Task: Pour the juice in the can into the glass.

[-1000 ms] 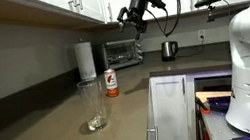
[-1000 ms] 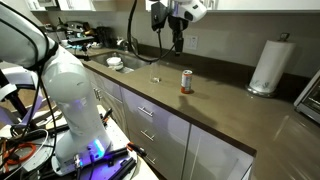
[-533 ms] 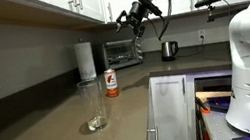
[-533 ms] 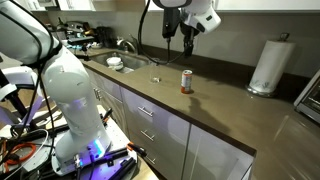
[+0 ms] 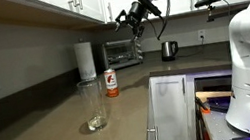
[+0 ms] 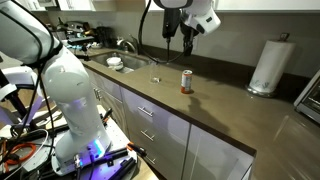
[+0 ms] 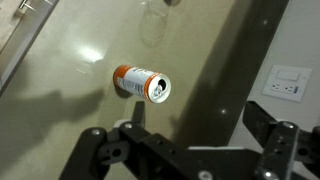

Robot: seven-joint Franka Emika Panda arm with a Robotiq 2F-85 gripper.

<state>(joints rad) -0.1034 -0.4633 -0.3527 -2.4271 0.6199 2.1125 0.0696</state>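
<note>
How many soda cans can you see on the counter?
1. The can stands upright on the brown counter, a little way behind the empty glass. No other can shows, though one could be hidden outside the views.

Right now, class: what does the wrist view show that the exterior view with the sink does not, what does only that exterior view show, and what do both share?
Only the wrist view: the small red-orange and white drink can seen from above, its silvery top facing the camera, and a white wall socket plate.
Only the exterior view: the white paper-towel roll, the curved sink tap and the robot's white base.
Both: the can standing on the brown countertop, with the open gripper above it.
</note>
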